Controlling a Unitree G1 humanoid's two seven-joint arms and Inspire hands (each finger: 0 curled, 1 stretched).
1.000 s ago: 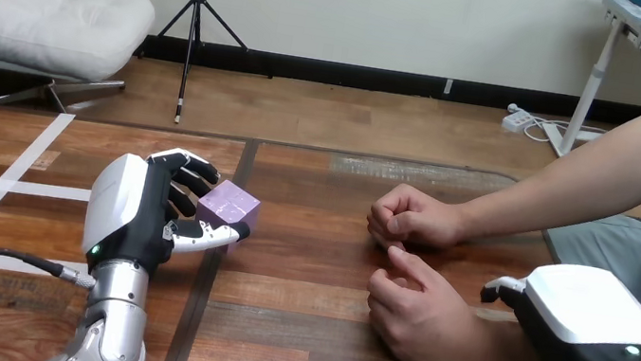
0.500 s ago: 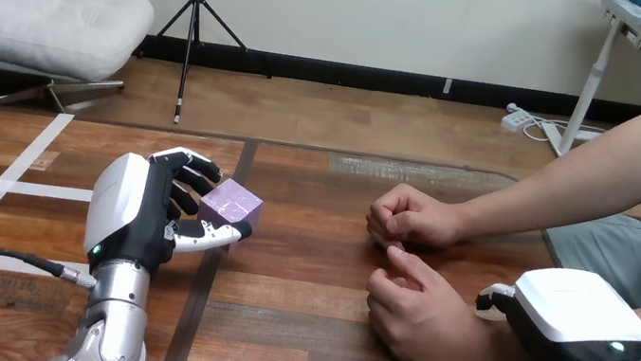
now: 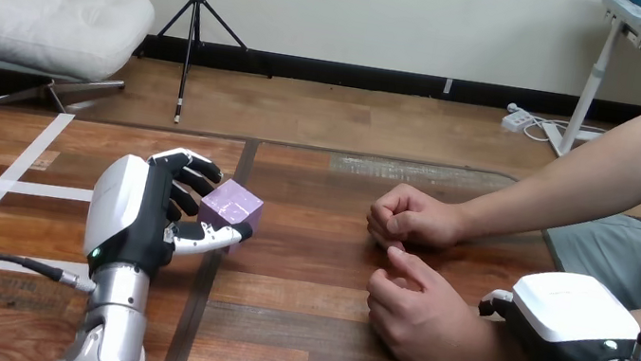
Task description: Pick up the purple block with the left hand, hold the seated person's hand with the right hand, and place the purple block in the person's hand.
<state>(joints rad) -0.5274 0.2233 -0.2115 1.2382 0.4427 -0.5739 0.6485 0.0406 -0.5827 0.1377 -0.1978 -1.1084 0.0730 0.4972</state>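
- Head view, progress: the first step looks under way. The left hand [image 3: 133,220] has its fingers and thumb curled round the purple block [image 3: 231,206], fingers on the block's far side and thumb along its near side
- Whether the block is clear of the table [image 3: 294,330] or resting on it cannot be told
- Head view, second step: the right hand [image 3: 562,336] lies over the wrist [image 3: 485,351] of the person's near hand [image 3: 416,315], touching or just above it; whether it grips that wrist cannot be told
- The near hand rests on the table, loosely curled with its palm down, so it is not yet offered as a place for the block; the person's far hand [image 3: 412,215] is a fist just beyond it
- Left to do, by this judgement: a sure hold on the person's hand, then carrying the block across and setting it in the palm
- Block and receiving hand are well apart, the block at the table's left and the near hand right of centre
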